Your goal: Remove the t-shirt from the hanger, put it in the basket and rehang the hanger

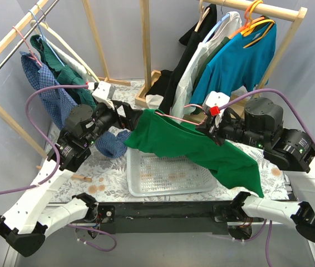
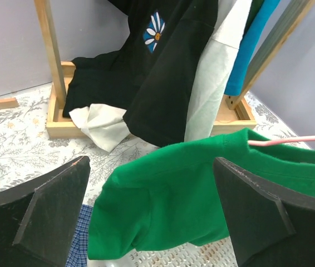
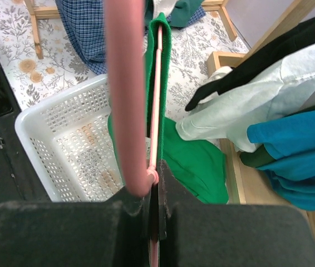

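White basket [image 1: 139, 173] is sitting nearest; above it the green t-shirt [image 1: 174, 139] is hanging on a pink hanger [image 3: 125, 100] (wire inside the collar). The right gripper [image 3: 153, 192] is pinching the hanger; the left gripper [image 2: 152, 222] is holding its 2 fingers spread beside the sleeve.

white basket [image 1: 146, 181] beneath green t-shirt [image 1: 185, 142], hung clothes [image 1: 241, 64] close behind

No words, numbers or brand names can be read in any of the three views. The only printed mark is a small daisy emblem [image 2: 156, 32], seen from the left wrist camera. It has white petals around a yellow centre on a blue patch. It sits on a black garment [image 2: 146, 83] hanging from the wooden rack [image 2: 46, 55]. The tabletop [image 2: 18, 139] has a grey leaf-and-flower pattern without lettering.
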`<state>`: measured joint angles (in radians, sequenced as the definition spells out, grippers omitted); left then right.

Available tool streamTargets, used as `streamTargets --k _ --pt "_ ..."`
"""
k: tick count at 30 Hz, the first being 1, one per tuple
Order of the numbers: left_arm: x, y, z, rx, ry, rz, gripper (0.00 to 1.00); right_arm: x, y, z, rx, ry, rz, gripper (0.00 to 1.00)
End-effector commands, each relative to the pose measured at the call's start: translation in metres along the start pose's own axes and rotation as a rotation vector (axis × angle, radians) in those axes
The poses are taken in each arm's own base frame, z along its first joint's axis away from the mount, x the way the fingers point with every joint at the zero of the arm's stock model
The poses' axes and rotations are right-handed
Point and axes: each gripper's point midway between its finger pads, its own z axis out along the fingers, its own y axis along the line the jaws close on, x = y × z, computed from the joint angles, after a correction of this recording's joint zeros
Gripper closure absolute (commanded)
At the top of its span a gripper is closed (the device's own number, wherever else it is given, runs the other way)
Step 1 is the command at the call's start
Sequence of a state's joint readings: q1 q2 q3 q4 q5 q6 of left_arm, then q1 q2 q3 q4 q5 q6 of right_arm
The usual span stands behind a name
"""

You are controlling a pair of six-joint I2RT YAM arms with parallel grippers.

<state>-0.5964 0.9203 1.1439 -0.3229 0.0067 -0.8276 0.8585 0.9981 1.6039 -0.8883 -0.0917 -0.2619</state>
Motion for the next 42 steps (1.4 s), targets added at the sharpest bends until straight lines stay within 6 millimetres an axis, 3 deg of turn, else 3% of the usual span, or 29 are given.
streamTargets --k 1,6,9,11,16,20,24,30,34,40,42 --pt "0.003 0.008 0.000 -0.036 -0.004 -0.004 0.07 -0.023 -0.009 -0.018 0.057 -0.090 -0.017 0.99" --pt "0.027 0.008 0.002 -0.021 0.018 -0.032 0.07 -0.034 -0.008 -0.031 0.056 -0.133 -0.025 0.99" --pt "0.048 -0.002 0.002 0.055 0.063 -0.027 0.07 -0.042 -0.009 -0.040 0.069 -0.164 -0.029 0.99" --pt "0.059 -0.015 -0.001 0.142 0.091 -0.013 0.21 -0.049 -0.009 -0.048 0.072 -0.194 -0.033 0.99" --pt "0.089 -0.022 -0.007 0.214 0.136 0.018 0.26 -0.064 -0.004 -0.065 0.052 -0.248 -0.042 0.99" --pt "0.084 -0.008 -0.002 0.144 0.076 0.046 0.20 -0.062 0.004 -0.064 0.005 -0.227 -0.041 0.99" --pt "0.064 0.005 0.003 0.081 -0.019 0.118 0.13 -0.058 0.011 -0.063 -0.036 -0.200 -0.038 0.99" --pt "0.055 -0.016 -0.005 0.214 -0.045 0.226 0.14 -0.058 0.024 -0.074 -0.104 -0.206 -0.043 0.99" --pt "0.063 -0.029 -0.009 0.296 -0.022 0.212 0.28 -0.064 0.030 -0.083 -0.132 -0.234 -0.045 0.99" --pt "0.084 -0.034 -0.005 0.334 0.052 0.176 0.62 -0.069 0.029 -0.089 -0.120 -0.257 -0.046 0.99" --pt "0.090 -0.031 -0.003 0.321 0.071 0.171 0.95 -0.068 0.027 -0.090 -0.107 -0.255 -0.045 0.99"
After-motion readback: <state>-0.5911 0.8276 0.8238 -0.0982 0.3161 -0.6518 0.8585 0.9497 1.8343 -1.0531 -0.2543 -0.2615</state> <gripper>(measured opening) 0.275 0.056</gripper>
